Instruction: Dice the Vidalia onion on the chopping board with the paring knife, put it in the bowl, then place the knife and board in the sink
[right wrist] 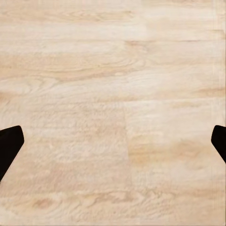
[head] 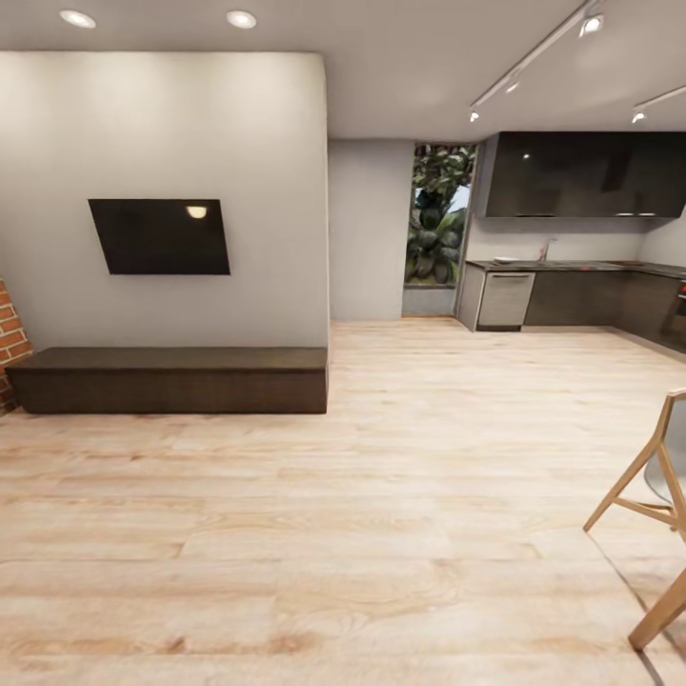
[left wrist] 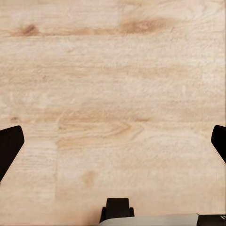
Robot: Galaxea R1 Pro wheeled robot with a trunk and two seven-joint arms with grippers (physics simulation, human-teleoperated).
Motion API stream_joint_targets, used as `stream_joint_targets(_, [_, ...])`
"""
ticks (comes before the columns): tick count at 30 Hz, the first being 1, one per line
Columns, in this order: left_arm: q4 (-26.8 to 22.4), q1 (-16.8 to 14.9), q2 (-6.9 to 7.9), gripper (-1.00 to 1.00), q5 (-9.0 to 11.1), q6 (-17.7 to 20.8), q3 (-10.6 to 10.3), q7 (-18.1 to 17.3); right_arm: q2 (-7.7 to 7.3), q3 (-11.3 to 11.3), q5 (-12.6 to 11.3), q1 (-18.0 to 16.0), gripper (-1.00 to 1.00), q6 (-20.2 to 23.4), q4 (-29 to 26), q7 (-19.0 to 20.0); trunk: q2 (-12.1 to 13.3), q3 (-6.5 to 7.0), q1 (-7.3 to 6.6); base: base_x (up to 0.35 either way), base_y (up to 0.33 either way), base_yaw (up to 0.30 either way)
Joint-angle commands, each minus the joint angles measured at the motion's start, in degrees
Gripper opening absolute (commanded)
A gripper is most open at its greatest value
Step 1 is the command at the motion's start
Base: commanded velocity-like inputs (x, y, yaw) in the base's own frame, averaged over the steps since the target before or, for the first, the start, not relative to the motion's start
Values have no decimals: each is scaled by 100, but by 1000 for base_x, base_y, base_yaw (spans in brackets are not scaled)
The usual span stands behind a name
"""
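Far across the pale wood floor (head: 381, 534): the kitchen (head: 581, 238), countertop (head: 572, 267) under black cabinets (head: 581, 174). Left gripper (left wrist: 113, 141) and right gripper (right wrist: 113, 141) spread wide, empty, over floorboards.

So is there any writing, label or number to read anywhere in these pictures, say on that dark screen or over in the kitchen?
None can be read.
The wall screen is blank and dark.
The kitchen cabinets and the dishwasher front show no legible marks; they are far off and small.
Both wrist views show bare wood floor.
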Motion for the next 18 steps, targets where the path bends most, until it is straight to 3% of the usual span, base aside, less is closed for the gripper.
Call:
stream_joint_targets(1, [-3, 0, 1, 100, -3, -11, 0, 1, 1, 3, 3, -3, 100, -16, 3, -21, -2, -5, 3, 317, 0, 0])
stream_joint_targets(18, [-3, 0, 3, 100, -2, -11, 1, 2, 1, 3, 3, -2, 100, -16, 3, -21, -2, -5, 3, 317, 0, 0])
